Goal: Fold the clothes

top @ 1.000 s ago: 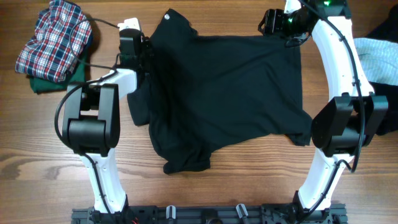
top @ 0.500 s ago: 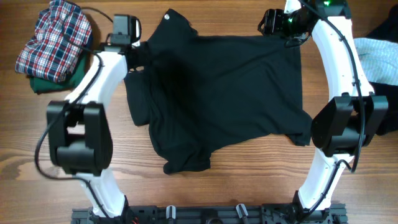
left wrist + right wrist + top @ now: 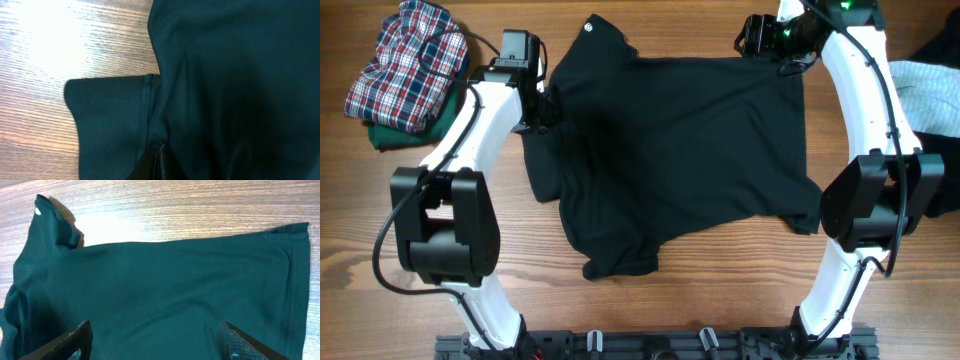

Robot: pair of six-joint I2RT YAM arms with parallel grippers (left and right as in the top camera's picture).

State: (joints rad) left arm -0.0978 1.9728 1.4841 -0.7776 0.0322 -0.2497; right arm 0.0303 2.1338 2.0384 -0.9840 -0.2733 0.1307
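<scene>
A black T-shirt point(image 3: 680, 150) lies spread across the wooden surface point(image 3: 380, 230) between two robot arms. The left end effector point(image 3: 548, 105) is closed at the shirt's edge. In the wrist view, its fingertips point(image 3: 159, 159) are pressed together on a pinch of black fabric, with creases running up from the pinch. One short sleeve point(image 3: 110, 115) lies flat on the wood just beside the left end effector. The right end effector point(image 3: 757, 38) hangs open at the shirt's opposite far corner. Its two fingers point(image 3: 60, 342) stand wide apart over the cloth and hold nothing, and the stitched hem point(image 3: 297, 280) runs down one side. A small white mark point(image 3: 39, 211) shows on the far corner of the shirt. Beyond the left end effector, away from the shirt, a plaid garment point(image 3: 405, 65) sits bundled on a green one point(image 3: 400, 135). Outside the right arm, at the frame's edge, lie a light blue garment point(image 3: 925, 95) and a dark one point(image 3: 935, 50).
</scene>
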